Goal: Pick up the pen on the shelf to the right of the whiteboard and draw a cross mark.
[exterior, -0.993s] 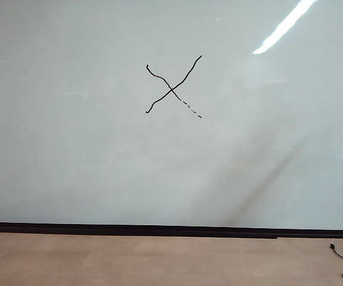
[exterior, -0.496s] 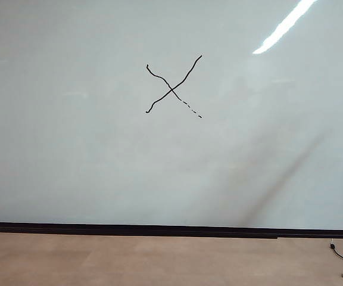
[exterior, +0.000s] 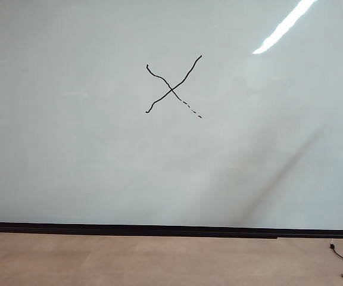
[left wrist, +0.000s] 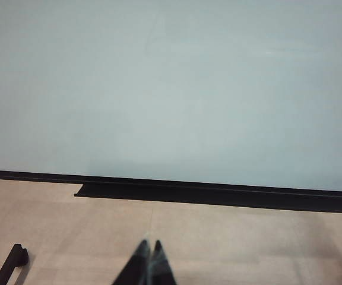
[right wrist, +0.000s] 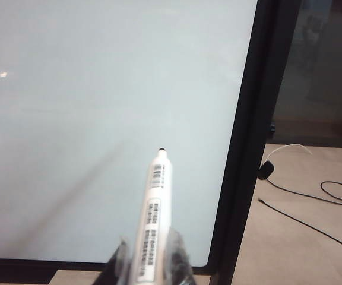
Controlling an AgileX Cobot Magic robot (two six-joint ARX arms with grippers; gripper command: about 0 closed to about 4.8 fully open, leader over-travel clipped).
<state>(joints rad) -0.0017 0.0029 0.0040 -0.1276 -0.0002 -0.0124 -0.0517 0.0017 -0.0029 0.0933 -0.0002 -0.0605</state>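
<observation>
The whiteboard (exterior: 70,149) fills most of the exterior view, pale and glossy, with a black strip along its bottom. A thin black cross mark (exterior: 172,89) of two wavy lines is drawn on it above centre, one arm ending in dashes. Neither arm shows in that view. In the right wrist view my right gripper (right wrist: 150,255) is shut on the pen (right wrist: 154,208), a white marker with a black printed label, its dark tip pointing at the whiteboard (right wrist: 100,119) near the board's black side frame (right wrist: 248,148). My left gripper (left wrist: 148,244) is shut and empty above the floor. The shelf is not identifiable.
A black tray ledge (left wrist: 218,193) runs along the board's bottom edge in the left wrist view. Black cables (right wrist: 319,202) lie on the tan floor past the board's side frame, and a cable end (exterior: 341,256) shows at the exterior view's lower right. A dark stand foot (left wrist: 13,264) sits on the floor.
The faint dark shadow streak on the lower right of the board has shifted to the right. The cross mark is unchanged.
</observation>
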